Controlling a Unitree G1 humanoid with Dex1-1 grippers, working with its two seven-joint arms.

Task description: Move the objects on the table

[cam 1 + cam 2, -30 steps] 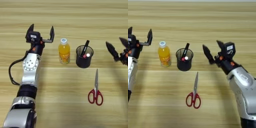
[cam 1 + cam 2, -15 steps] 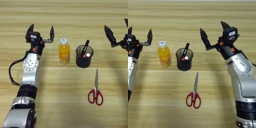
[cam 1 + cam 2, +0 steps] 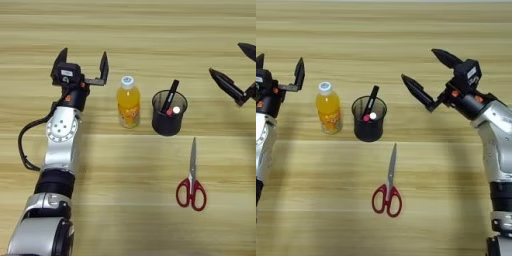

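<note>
Three objects are shown mid-worktop [image 3: 125,30]: an orange-drink bottle [image 3: 128,102], just right of it a mesh pen cup [image 3: 169,113] holding markers, and nearer the robot red-handled scissors [image 3: 191,177] lying flat. The bottle is judged light, smooth and easily tipped, best taken about its body; the cup is stiff but top-heavy, best gripped across its wall; the thin scissors are best pinched at the handles. The left gripper [image 3: 83,64] is held beside the bottle, fingers spread and empty. The right gripper [image 3: 428,77], likewise spread and empty, is seen farther back and farther from the cup than a second earlier.
</note>
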